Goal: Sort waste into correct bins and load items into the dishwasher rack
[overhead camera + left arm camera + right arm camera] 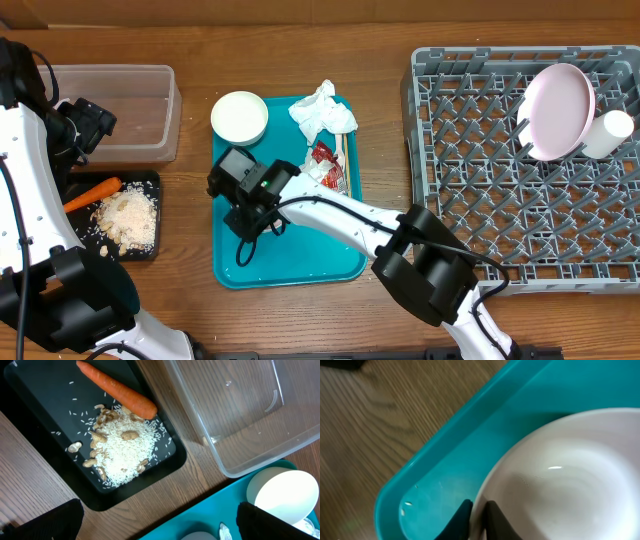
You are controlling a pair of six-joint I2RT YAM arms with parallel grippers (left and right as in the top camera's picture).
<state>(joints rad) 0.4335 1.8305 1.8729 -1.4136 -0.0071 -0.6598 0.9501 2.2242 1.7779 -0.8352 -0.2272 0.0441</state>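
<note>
My right gripper (479,505) is shut on the rim of a white bowl (560,475), one finger inside and one outside, over the left part of the teal tray (435,480). From overhead this gripper (243,215) hides that bowl. A second white bowl (240,117) sits at the teal tray's far left corner. Crumpled napkins (322,112) and a red wrapper (327,165) lie on the tray. The carrot (117,390) and pale crumbs (122,450) lie in the black tray (145,180). My left gripper (160,520) is open and empty beside the clear tub (240,410).
The grey dishwasher rack (470,200) fills the right side, with a pink-white plate (560,110) standing in it and a white cup (610,133) beside it. The clear tub (130,100) looks empty. A thin stick (340,150) lies by the wrapper.
</note>
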